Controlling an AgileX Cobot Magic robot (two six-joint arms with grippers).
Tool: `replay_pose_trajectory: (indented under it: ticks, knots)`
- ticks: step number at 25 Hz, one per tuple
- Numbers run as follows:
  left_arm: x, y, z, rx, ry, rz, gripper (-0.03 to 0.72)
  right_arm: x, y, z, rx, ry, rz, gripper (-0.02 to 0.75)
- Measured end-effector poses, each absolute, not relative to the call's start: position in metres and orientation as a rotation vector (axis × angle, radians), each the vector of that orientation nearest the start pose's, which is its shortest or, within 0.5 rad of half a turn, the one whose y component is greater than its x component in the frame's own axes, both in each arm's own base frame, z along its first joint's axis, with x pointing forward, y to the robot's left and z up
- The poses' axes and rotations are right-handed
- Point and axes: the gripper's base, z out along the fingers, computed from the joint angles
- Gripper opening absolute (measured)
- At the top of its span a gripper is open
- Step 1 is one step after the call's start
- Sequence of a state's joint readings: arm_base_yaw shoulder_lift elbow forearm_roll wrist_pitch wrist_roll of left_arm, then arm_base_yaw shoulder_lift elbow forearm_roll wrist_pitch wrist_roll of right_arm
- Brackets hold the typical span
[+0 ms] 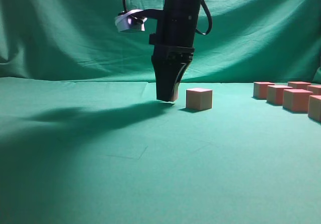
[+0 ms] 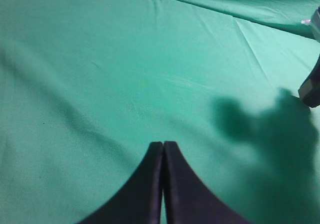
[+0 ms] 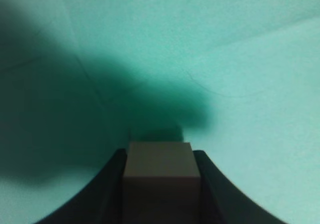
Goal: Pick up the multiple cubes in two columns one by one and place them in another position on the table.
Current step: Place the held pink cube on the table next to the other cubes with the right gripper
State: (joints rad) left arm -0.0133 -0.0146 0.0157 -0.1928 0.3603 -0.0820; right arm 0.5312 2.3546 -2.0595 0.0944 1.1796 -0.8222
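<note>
My right gripper (image 1: 167,96) points straight down at mid-table, shut on a cube (image 1: 174,92) whose tan side peeks out between the black fingers. The right wrist view shows that cube (image 3: 159,165) filling the gap between the fingers of the right gripper (image 3: 159,155), very low over the green table (image 1: 150,174). Another cube (image 1: 199,98) stands on the cloth just right of the gripper, a small gap apart. Several more cubes (image 1: 296,99) stand in rows at the far right edge. My left gripper (image 2: 163,145) hovers shut and empty over bare cloth.
The draped green backdrop (image 1: 60,33) rises behind the table. The right arm throws a broad shadow (image 1: 75,119) to the left across the cloth. At the right edge of the left wrist view, the right gripper's tip with its cube (image 2: 311,89) shows.
</note>
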Motion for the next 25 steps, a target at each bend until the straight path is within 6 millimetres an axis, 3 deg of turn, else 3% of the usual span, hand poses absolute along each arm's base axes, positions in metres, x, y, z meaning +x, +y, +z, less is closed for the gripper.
replay_pose_trajectory:
  ticks: [14,22,25]
  knots:
    - [0.0524,-0.0069,0.1768,-0.182,1.837,-0.255,0.0,0.4204,0.258,0.1743,-1.809,2.33,0.12,0.262]
    - [0.0524,-0.0069,0.1768,-0.182,1.837,-0.255,0.0,0.4203,0.2582,0.1743,-1.769,2.361,0.128,0.618]
    - [0.0524,-0.0069,0.1768,-0.182,1.837,-0.255,0.0,0.4206,0.2584,0.1744,-1.72,2.394,0.134,0.645]
